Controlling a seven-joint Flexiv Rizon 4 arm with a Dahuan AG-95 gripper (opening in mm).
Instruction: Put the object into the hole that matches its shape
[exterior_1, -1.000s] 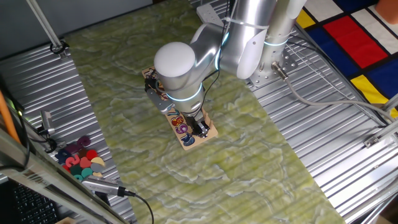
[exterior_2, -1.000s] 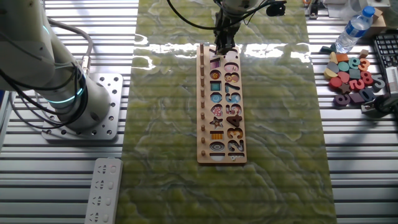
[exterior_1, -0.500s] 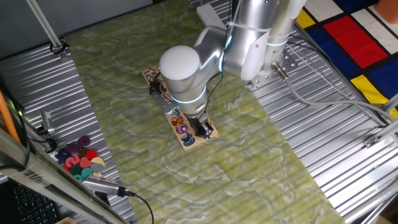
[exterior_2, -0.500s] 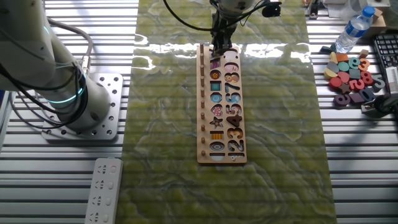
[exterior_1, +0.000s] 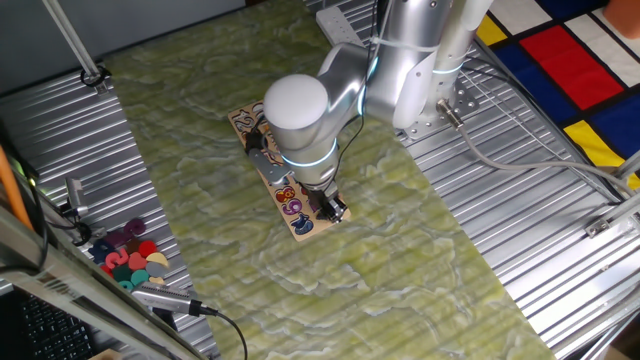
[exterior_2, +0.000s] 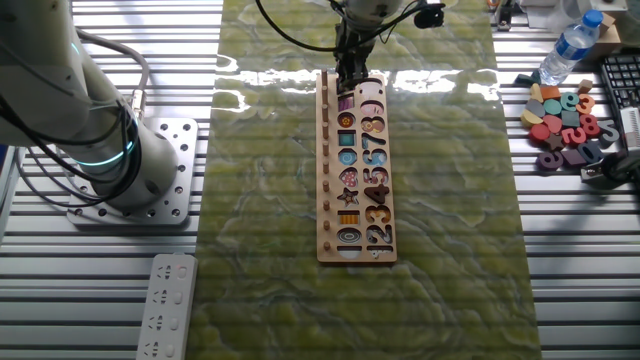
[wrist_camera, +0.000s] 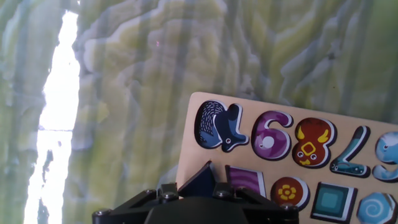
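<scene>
One arm: you have the Flexiv arm (exterior_1: 330, 110) bent low over the far end of the board (exterior_2: 356, 170), wrist pointing down onto it.
Gripper: it (exterior_2: 349, 78) sits right at the board's far end in the other fixed view; in the hand view only its black housing (wrist_camera: 199, 208) shows along the bottom edge.
Fingers: you cannot tell from any view whether they are apart or clamped; the tips are hidden by the housing and the wrist.
Object: a dark navy triangular tip (wrist_camera: 200, 181) pokes up just above the housing in the hand view, at the board's left corner, tilted rather than lying flat. Whether it is gripped, you cannot tell.
Hole: not clearly visible; the dark piece and the housing cover that corner of the shape row.
Neighbours on the board: just right of the dark piece sits a purple striped square (wrist_camera: 245, 183), then an orange flower disc (wrist_camera: 288, 191), a teal square (wrist_camera: 331, 202) and a blue swirl (wrist_camera: 375, 210). Above them runs the number row, with a navy ten, a purple nine (wrist_camera: 272, 134) and a red eight (wrist_camera: 313, 142).
Mat: the green marbled mat (exterior_2: 270, 250) lies under the board.
Loose pieces: a heap of red, teal and pink pieces (exterior_2: 562, 118) lies well to the right on the ribbed metal, beside a water bottle (exterior_2: 566, 47).
</scene>
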